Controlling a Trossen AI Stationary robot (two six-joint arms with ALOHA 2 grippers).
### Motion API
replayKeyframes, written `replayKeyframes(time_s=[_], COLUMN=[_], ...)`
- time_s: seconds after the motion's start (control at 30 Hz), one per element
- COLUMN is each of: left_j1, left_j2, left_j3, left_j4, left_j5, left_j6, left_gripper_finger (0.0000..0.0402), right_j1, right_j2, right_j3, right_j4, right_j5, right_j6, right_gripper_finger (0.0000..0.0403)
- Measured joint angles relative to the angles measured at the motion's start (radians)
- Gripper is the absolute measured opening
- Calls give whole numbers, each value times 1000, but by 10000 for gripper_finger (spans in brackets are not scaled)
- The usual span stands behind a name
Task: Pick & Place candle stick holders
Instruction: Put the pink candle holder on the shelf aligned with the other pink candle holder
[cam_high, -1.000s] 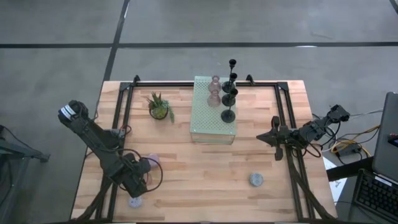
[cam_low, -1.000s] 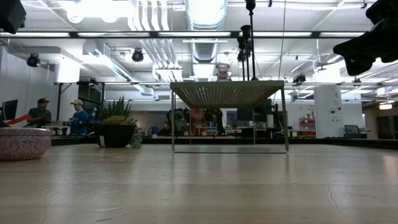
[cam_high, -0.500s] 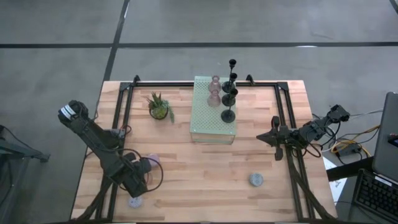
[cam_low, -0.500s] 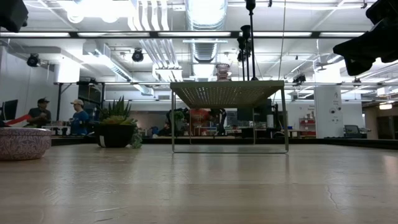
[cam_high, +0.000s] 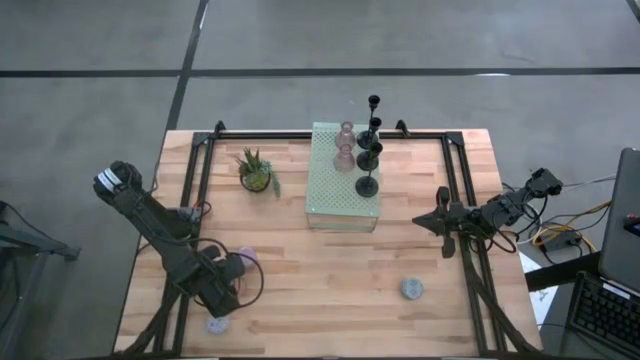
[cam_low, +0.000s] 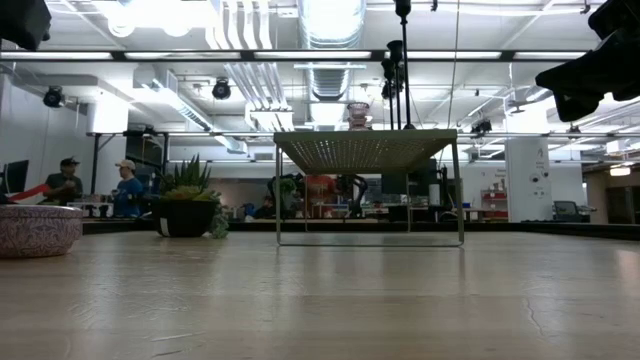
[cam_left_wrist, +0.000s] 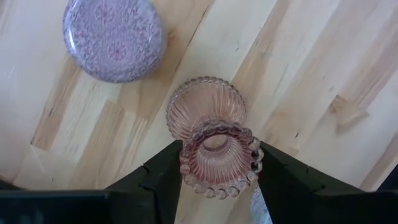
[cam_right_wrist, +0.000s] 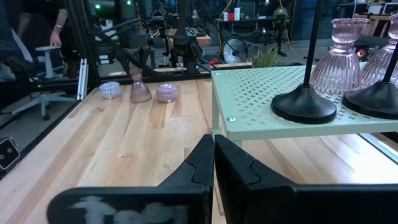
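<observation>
A pink glass candle stick holder stands upright near the table's front left, between the fingers of my left gripper, which hides it in the high view. Two pale lavender holders rest on their bases beside it, and a third rests at the front right. Several black holders and two pink ones stand on the pale green perforated block. My right gripper is shut and empty, right of the block. My left gripper holds the pink holder by its beaded upper rim, pinched between the two fingers. The fingers come from above, pointing down. The holder is upright; in the right wrist view its base appears to stand on the table.
A small potted plant stands left of the block. The block stands on thin legs with open space beneath. Black frame rails run along the table's left, far and right sides. People sit in the room behind.
</observation>
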Motion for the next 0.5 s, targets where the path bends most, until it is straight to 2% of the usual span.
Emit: replayKeyframes(time_s=[0.5], left_j1=[16], left_j2=[-1], left_j3=[0], left_j4=[94], left_j5=[-14], left_j6=[17], left_gripper_finger=[190], right_j1=[0], right_j2=[0], right_j3=[0], right_j4=[0], right_j5=[0], right_j6=[0], right_gripper_finger=[8])
